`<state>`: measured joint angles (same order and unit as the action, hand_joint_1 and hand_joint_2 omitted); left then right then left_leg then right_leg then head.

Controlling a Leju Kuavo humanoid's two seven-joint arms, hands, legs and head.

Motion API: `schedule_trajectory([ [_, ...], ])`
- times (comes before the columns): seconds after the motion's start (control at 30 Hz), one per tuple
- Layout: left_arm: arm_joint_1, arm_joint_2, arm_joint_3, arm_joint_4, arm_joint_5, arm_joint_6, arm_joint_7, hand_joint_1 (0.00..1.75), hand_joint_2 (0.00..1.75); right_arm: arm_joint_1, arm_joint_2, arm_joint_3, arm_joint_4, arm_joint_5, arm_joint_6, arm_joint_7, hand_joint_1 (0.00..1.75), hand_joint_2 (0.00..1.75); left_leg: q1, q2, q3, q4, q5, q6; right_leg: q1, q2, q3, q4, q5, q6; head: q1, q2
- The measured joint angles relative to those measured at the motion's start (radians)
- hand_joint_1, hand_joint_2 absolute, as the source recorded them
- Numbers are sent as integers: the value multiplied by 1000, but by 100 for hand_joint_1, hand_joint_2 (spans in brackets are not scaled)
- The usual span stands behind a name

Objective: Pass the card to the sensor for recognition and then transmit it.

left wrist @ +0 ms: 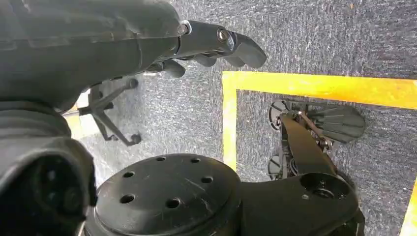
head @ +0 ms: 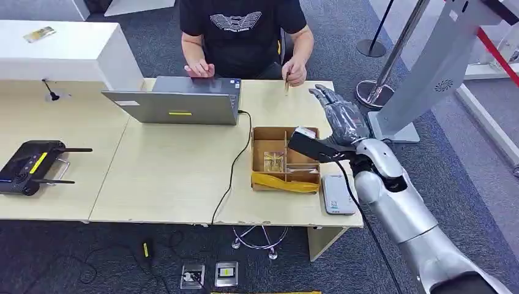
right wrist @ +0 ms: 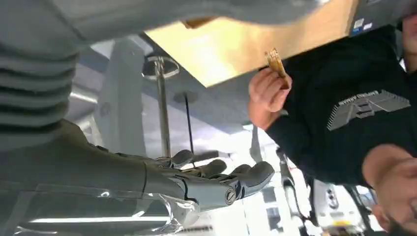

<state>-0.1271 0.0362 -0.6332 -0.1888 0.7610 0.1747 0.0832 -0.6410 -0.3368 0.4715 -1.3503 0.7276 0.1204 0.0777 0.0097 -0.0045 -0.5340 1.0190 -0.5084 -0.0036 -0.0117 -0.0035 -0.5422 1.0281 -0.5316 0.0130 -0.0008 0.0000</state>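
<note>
A person across the table pinches the small tan card (head: 286,82) upright in one hand; the right wrist view shows that card (right wrist: 277,64) between the person's fingers. My right hand (head: 343,116) hovers above the table's right end, a short way from the card, fingers spread and holding nothing; its fingers (right wrist: 216,179) stretch out toward the person. A white flat sensor (head: 338,194) lies on the table's near right corner. My left hand (left wrist: 216,44) hangs beside my body over the floor, holding nothing.
A cardboard box (head: 257,160) with dividers holds more cards (head: 273,160) and a yellow strip (head: 284,182), just left of my right arm. A grey laptop (head: 177,104) with a black cable stands mid-table. A black controller (head: 33,166) lies at the left end.
</note>
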Motion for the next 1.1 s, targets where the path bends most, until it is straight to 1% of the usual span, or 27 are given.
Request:
schedule_trajectory([
  [0.07,1,0,0,0,18,0,7,0,0,17,-18,-26,-71,-110,77,90,0,0,0,0,0,0,0,0,0,0,0,0,0,0,0,0],
  [0.1,1,1,0,0,25,1,8,0,0,26,-28,-40,-103,-161,101,135,0,0,0,0,0,0,0,0,0,0,0,0,0,0,0,0],
  [0.17,1,2,0,0,38,0,8,0,0,45,-55,-66,-175,-233,127,203,0,0,0,0,0,0,0,0,0,0,0,0,0,0,0,0],
  [0.23,2,3,0,1,54,0,8,0,0,72,-94,-100,-264,-275,144,272,0,0,0,0,0,0,0,0,0,0,0,-1,0,0,0,0],
  [0.3,3,5,0,1,69,1,8,0,0,114,-138,-145,-365,-318,162,324,0,0,0,0,0,0,0,0,0,0,0,-1,0,0,0,0],
  [0.37,4,6,0,1,81,5,8,0,0,147,-172,-186,-456,-344,176,356,0,0,-1,1,0,0,0,0,-1,0,0,-1,0,0,0,0],
  [0.47,3,6,0,1,93,13,11,0,0,194,-209,-219,-573,-330,188,403,0,0,0,3,1,0,-1,0,0,2,-1,-1,0,0,0,0],
  [0.5,3,6,0,1,97,15,11,0,0,213,-221,-224,-619,-321,192,413,0,175,0,2,0,0,-1,0,0,2,-1,-1,0,0,0,0],
  [0.6,3,6,0,1,108,24,11,0,0,268,-236,-217,-719,-262,182,429,0,175,1,2,0,0,-1,0,0,1,0,0,0,0,0,0],
  [0.67,3,4,0,1,118,34,11,0,0,296,-240,-191,-768,-173,157,424,0,175,1,2,0,-1,-1,0,1,1,0,0,0,0,-1,0],
  [0.73,1,2,0,1,127,44,11,0,0,319,-240,-154,-796,-107,137,403,0,175,1,2,0,-1,-1,0,1,1,0,0,0,0,-1,0],
  [0.77,0,-2,0,0,134,49,11,0,0,328,-239,-125,-808,-52,133,375,0,175,1,2,0,-1,-1,0,1,1,0,0,0,0,0,0],
  [0.83,-1,-6,0,0,141,59,11,0,0,330,-236,-73,-809,16,126,333,0,175,1,2,0,-1,-1,0,1,1,0,0,0,0,0,0],
  [0.9,-2,-10,0,0,147,67,11,0,0,333,-233,-40,-809,59,126,309,0,175,1,2,0,-1,0,0,1,1,0,0,0,0,0,0],
  [0.97,-2,-13,0,0,154,78,11,0,0,332,-231,-10,-807,91,127,296,0,175,1,1,-1,-1,0,0,1,1,0,0,0,0,0,0],
  [1.1,-4,-22,0,0,165,92,11,0,0,332,-206,80,-791,164,124,269,0,175,1,1,-1,-1,0,0,1,1,0,0,0,0,0,0],
])
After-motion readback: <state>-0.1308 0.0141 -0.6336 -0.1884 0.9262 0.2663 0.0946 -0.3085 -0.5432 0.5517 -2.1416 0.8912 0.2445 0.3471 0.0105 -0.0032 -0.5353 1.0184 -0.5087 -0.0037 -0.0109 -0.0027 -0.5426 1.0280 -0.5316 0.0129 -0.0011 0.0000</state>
